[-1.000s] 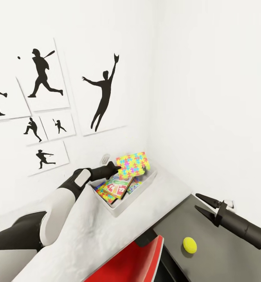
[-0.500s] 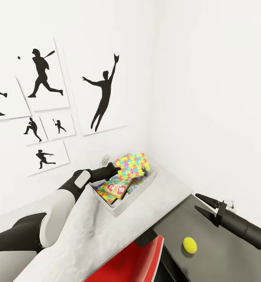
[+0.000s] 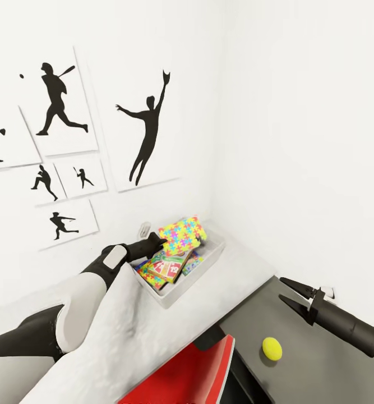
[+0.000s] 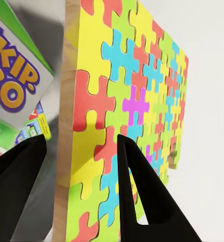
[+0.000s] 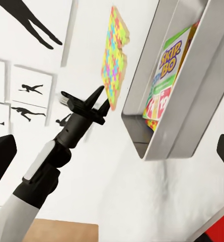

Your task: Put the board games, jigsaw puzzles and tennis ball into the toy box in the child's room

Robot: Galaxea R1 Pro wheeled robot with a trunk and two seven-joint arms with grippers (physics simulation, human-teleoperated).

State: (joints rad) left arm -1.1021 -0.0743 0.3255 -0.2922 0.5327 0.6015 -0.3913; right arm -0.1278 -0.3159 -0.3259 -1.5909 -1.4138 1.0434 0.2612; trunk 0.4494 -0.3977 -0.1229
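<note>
A jigsaw puzzle (image 3: 181,234) is gripped at its edge by the left gripper (image 3: 160,242), one finger on each face, as the left wrist view shows (image 4: 137,101); the square is held tilted over the toy box (image 3: 178,289), above its contents. The toy box is placed on the light grey part of the table (image 3: 125,331), near the corner where the two white walls meet. Inside it a "Skip-Bo" board game (image 5: 164,75) is seen leaning against other flat printed items, among them a second puzzle-patterned square (image 3: 150,276). The tennis ball (image 3: 272,348) is left on the dark grey corner section of the table (image 3: 315,370), well apart from the toy box. The right gripper (image 3: 292,293) is held above that dark section with its two fingers spread and nothing between them. Black sports silhouette pictures (image 3: 147,132) are hung on the wall behind the toy box.
</note>
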